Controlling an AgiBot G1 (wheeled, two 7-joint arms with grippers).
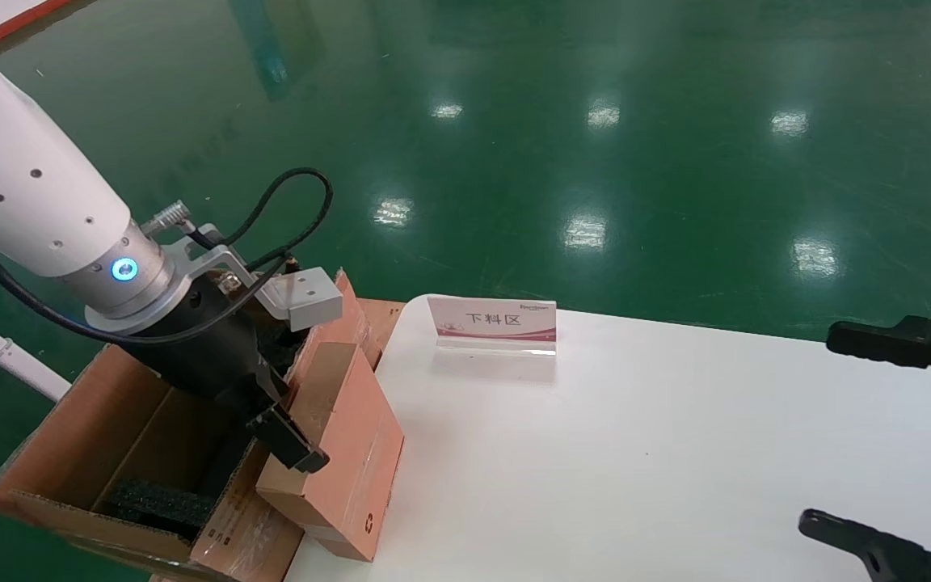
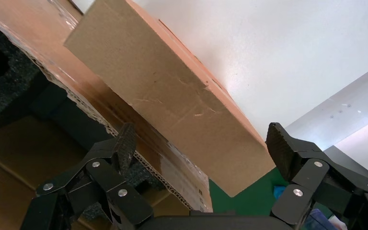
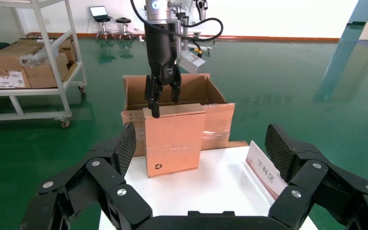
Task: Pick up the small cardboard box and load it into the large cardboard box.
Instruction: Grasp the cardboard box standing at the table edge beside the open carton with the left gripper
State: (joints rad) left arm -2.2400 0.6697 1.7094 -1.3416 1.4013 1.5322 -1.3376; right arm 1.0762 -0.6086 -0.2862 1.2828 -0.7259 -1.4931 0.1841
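Brown cardboard fills my left side: the small cardboard box (image 1: 336, 453) stands on edge at the left rim of the white tabletop (image 1: 635, 461), upright beside the large cardboard box (image 1: 102, 453), which sits just off the tabletop with its flaps open and black foam (image 1: 160, 503) inside. I have the left pincer (image 1: 284, 432) at the small box's top edge, one finger (image 3: 154, 103) lying against its upper corner. From my left wrist camera the fingers stand wide, spread to either side of that edge and not clamped on it. My right pincer (image 1: 878, 436) hangs over the tabletop's right end, well apart from both boxes, fingers spread wide with nothing between them. A small sign (image 1: 492, 322) stands near the tabletop's far edge.
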